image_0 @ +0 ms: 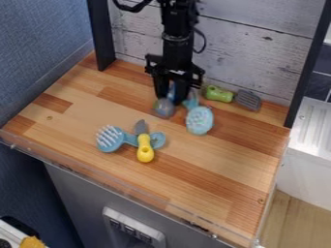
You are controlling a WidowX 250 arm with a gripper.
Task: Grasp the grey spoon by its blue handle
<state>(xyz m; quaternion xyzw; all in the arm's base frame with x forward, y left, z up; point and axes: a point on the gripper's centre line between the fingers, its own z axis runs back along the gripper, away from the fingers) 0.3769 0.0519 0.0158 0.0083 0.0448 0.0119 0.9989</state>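
Blue-grey utensil (pixel 165 108) is seen right at the tool (pixel 171 100), long axis apparently aimed away from the desk's (pixel 213 167) back edge; whether gripped can't be told.

Blue-grey round-ended utensil (pixel 164 108), partly hidden, at tool (pixel 170 99), toward wooden counter's (pixel 213 169) back
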